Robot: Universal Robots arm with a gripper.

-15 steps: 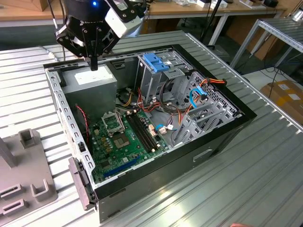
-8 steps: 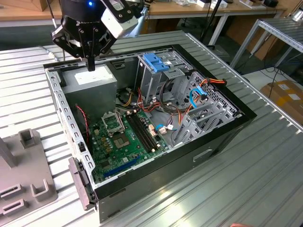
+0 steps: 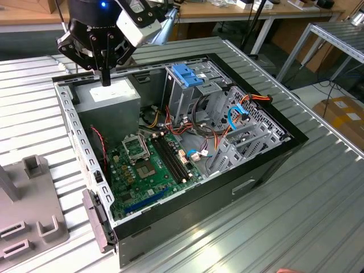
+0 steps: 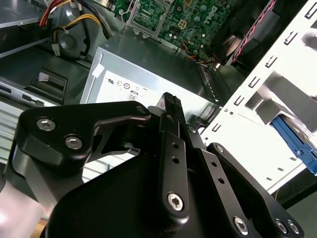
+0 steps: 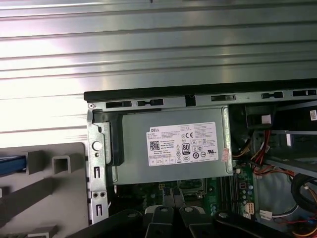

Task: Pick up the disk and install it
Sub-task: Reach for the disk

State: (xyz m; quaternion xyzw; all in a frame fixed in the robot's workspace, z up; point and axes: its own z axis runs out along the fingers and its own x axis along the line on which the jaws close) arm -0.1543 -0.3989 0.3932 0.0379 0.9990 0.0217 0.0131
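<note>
Blue plastic marked the edge of the disk (image 5: 10,165) in the first wrist view, where it sat at the grey holder (image 5: 54,178) that stood on the ribbed metal desk (image 3: 296,227), just beside the open computer case (image 3: 256,170). I saw my tool (image 3: 106,79) hanging over one corner of that case, right above the grey power supply box (image 3: 108,96) with its white label, apart from the disk. Its fingers were drawn narrow, pressed together with nothing held between them.
</note>
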